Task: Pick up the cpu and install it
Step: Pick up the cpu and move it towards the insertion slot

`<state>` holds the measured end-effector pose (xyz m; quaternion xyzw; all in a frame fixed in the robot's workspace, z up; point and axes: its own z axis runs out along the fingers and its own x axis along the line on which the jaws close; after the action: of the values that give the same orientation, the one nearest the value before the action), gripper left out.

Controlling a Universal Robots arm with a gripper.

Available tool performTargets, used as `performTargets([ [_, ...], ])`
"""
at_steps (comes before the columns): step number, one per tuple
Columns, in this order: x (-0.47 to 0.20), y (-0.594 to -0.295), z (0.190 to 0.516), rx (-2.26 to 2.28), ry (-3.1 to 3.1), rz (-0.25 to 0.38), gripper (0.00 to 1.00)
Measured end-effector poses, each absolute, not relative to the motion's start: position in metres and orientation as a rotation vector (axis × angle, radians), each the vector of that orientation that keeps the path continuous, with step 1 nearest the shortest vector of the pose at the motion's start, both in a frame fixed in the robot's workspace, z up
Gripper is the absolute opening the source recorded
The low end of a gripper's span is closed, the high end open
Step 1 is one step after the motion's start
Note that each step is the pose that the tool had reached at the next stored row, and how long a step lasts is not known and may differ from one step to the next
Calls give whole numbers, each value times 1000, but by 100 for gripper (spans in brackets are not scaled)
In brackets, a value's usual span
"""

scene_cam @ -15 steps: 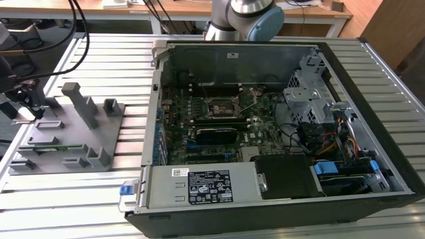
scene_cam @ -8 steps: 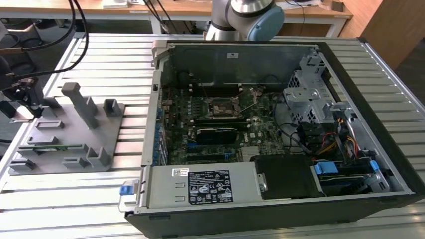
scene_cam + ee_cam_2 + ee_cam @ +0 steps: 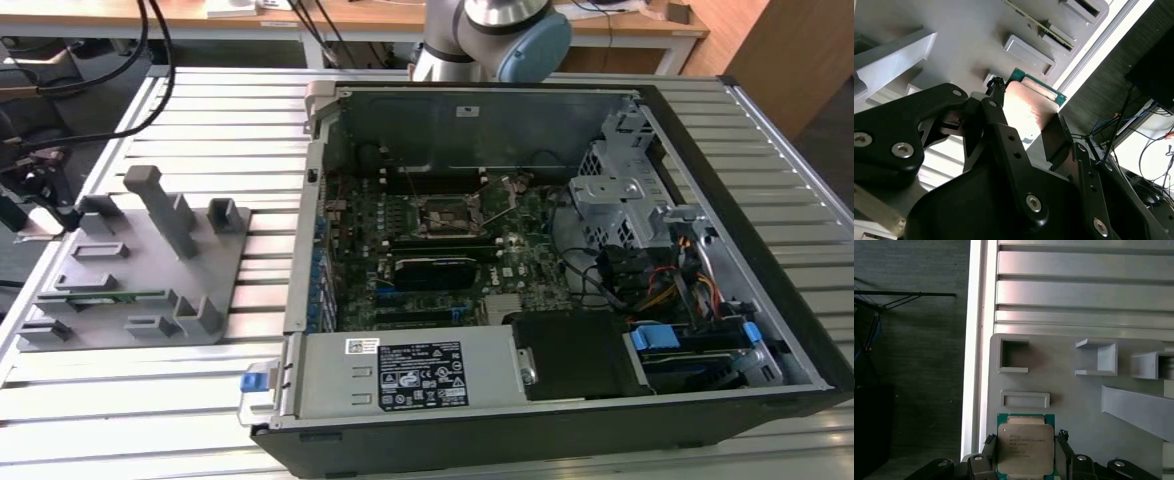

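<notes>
The gripper [image 3: 1025, 441] has its jaws clamped on two opposite edges of the cpu [image 3: 1025, 450]. The cpu lies over the grey fixture tray [image 3: 1079, 405], by the tray's edge and just beside its shallow rectangular pocket [image 3: 1025, 399].

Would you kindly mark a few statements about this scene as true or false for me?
1. The cpu sits between the gripper's fingers. True.
2. The cpu is seated on the motherboard. False: it is at the grey fixture plate, outside the computer case.
3. The computer case is open, with the motherboard in view. True.
4. The grey fixture plate lies to the exterior view's right of the computer case. False: it lies to the case's left in that view.
</notes>
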<state>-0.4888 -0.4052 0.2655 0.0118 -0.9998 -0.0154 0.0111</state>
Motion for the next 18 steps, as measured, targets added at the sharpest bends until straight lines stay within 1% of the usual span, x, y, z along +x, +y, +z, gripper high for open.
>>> performTargets([
  [18, -489, -405, 291, 37, -3119, -48, 54],
])
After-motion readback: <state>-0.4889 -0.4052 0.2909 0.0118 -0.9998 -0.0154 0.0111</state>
